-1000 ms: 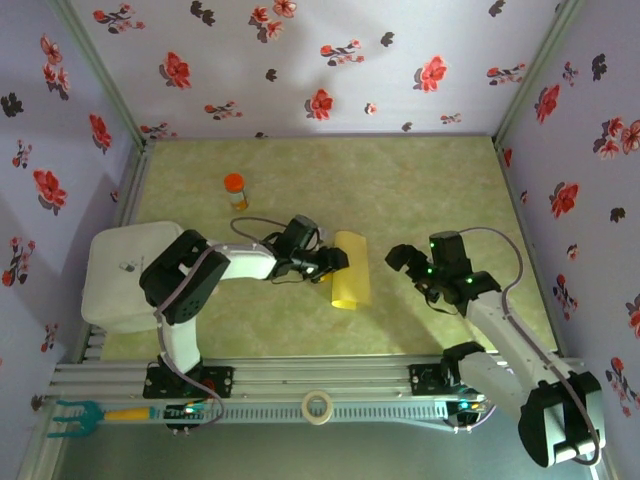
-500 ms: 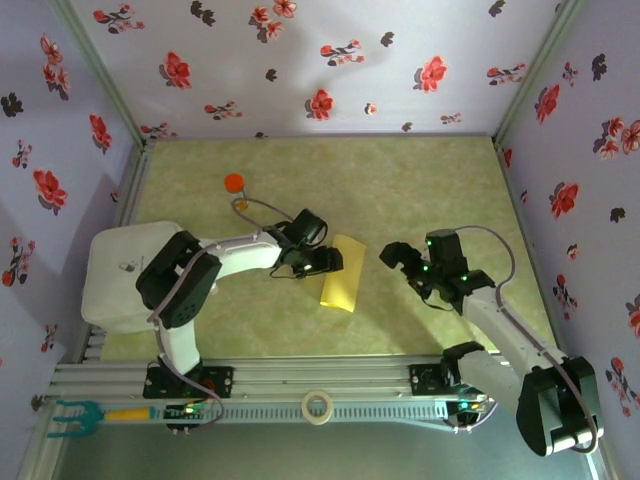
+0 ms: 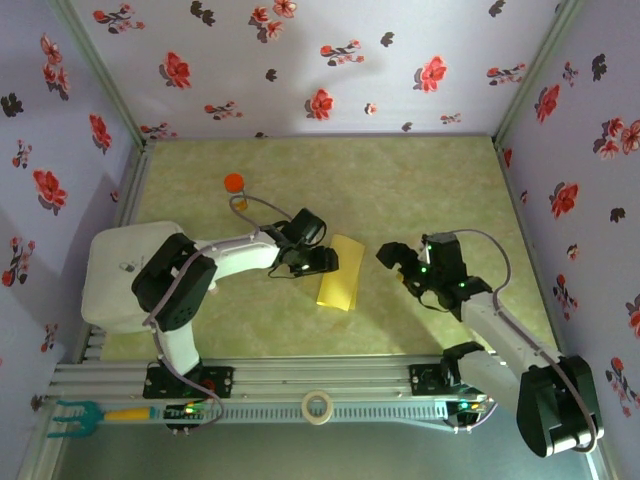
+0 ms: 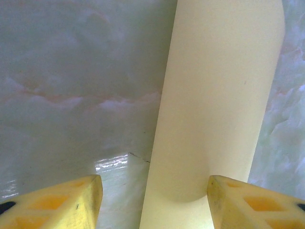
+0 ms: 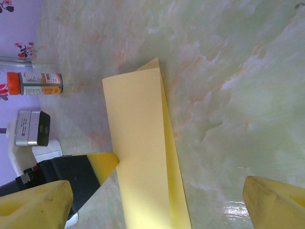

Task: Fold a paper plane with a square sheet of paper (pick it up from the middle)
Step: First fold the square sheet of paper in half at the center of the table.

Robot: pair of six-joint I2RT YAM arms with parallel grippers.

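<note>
Folded yellow sheet lying flat mid-table, between my two arms.
The square sheet of paper (image 3: 339,286) lies on the table (image 3: 430,180) as a long folded strip. My left gripper (image 3: 328,262) sits low at its left edge, jaws spread, one fingertip (image 5: 107,163) at the paper's edge. My right gripper (image 3: 397,268) hangs just right of it, jaws wide apart and empty. The orange-capped bottle (image 3: 234,186) stands well behind.

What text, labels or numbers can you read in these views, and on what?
No text is legible.
Orange-capped bottle: label print too small and blurred to read.
White box: small dark mark, too small to read.
Folded yellow paper: blank.
</note>
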